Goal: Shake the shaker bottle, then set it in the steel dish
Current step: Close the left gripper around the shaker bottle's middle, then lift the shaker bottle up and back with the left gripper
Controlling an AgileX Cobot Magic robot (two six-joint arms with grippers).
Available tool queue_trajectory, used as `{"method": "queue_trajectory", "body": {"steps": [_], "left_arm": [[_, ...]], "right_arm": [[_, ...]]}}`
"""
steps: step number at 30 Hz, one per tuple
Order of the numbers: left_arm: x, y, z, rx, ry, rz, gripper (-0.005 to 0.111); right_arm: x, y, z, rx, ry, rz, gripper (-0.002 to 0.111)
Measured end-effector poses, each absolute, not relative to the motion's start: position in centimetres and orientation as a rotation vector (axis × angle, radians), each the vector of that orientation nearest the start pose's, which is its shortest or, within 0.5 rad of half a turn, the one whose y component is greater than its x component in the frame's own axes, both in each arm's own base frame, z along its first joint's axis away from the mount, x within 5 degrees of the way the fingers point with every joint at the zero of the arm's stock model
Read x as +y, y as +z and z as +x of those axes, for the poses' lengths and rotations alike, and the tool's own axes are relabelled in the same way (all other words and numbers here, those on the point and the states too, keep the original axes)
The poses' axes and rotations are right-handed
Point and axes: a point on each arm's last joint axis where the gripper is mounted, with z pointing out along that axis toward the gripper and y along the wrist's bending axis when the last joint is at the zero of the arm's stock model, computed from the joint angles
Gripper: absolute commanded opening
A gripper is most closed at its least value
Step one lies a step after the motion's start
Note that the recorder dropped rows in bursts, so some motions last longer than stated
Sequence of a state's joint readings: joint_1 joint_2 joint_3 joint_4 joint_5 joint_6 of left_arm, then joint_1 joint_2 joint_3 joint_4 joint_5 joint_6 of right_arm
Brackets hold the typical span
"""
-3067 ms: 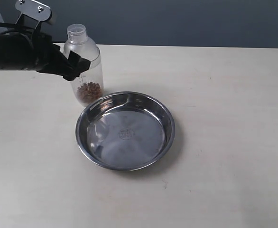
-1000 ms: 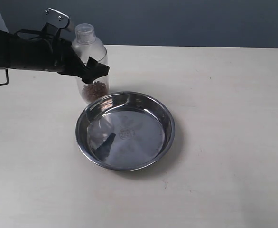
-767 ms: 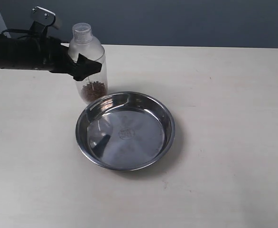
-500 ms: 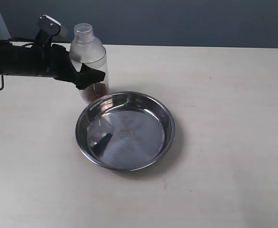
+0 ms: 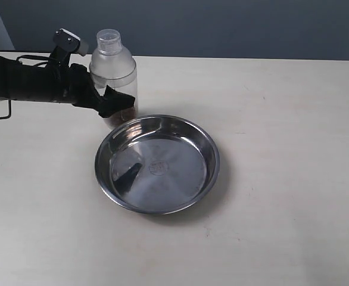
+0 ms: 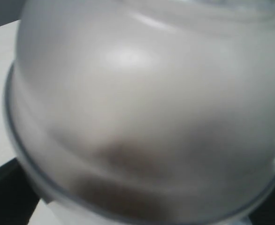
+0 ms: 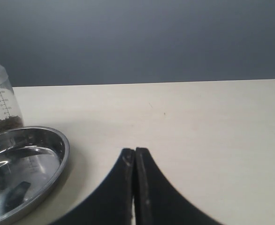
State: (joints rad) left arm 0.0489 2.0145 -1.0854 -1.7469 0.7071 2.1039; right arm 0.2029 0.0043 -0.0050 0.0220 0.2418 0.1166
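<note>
Shifted rightward, frosted shaker bottle [image 5: 118, 62] holding brown granules [image 7: 5, 123], between open left jaws; right jaws together.

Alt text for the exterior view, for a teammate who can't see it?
The left tool is open around the upright shaker bottle, brown granules inside, just behind the empty steel dish on a pale table.

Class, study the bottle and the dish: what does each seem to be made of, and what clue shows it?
Bottle: probably frosted, see-through plastic; brown granules show dimly through its wall, which carries printed marks.
Dish: likely polished steel or a similar metal; its floor mirrors light and shapes.
</note>
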Motion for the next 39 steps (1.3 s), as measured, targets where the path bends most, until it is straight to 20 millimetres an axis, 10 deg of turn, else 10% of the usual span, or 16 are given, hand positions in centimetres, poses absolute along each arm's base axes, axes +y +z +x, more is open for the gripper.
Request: {"method": "queue_trajectory", "body": {"steps": [6, 14, 26, 39], "left_arm": [[-3.9, 14.4, 39.6, 2.044, -0.579, 0.623, 0.086], [-3.9, 14.6, 40.0, 2.035, -0.569, 0.628, 0.0], [-3.3, 14.8, 40.0, 2.039, -0.566, 0.622, 0.001], [0.5, 22.9, 38.4, 1.956, -0.436, 0.505, 0.001]], "right_arm": [[1.2, 19.3, 5.4, 1.73, 0.256, -0.06, -0.001], [1.2, 19.3, 5.4, 1.73, 0.256, -0.06, -0.001], [1.2, 19.3, 5.4, 1.73, 0.256, -0.06, -0.001], [1.2, 19.3, 5.4, 1.73, 0.256, -0.06, -0.001]]}}
